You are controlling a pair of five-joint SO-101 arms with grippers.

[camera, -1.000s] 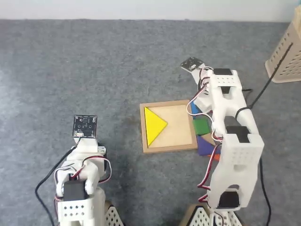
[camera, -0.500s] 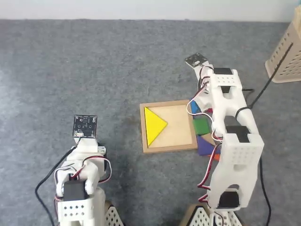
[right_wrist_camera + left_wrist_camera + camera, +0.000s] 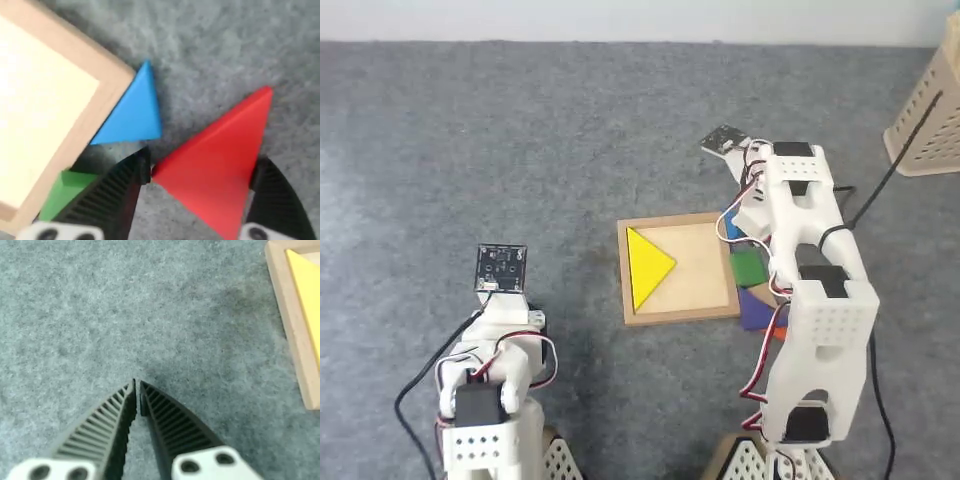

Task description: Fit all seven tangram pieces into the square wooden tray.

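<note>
Over on the left, the left pincer [image 3: 137, 386] hangs above bare grey desk [image 3: 520, 130], its two ribbed fingers [image 3: 107, 415] clenched tip to tip with nothing between them. Off to that pincer's right and a little ahead of it, well apart, lies the square wooden tray [image 3: 675, 317], whose pale rim [image 3: 287, 315] edges into the left wrist view. One piece sits inside: the yellow triangle [image 3: 645, 268], flat against the side of the tray nearest the left pincer, with the rest of the floor bare wood.

Beyond the tray's far side, the right pincer [image 3: 202, 167] is spread wide and grasping the red triangle [image 3: 220, 150], one black finger [image 3: 120, 195] against a corner and the other against the opposite edge; whether the piece is off the desk cannot be told. Just beside the pincer, towards the tray, the blue triangle [image 3: 132, 117] rests on the desk with one edge touching the tray's rim [image 3: 75, 50]. A green piece [image 3: 65, 192] lies in front of it along the same rim, and in the high view a purple piece [image 3: 755, 308] follows the green one [image 3: 747, 267], partly under the right arm. At the far right edge, well beyond the right pincer, stands a slatted beige basket [image 3: 930, 110]
</note>
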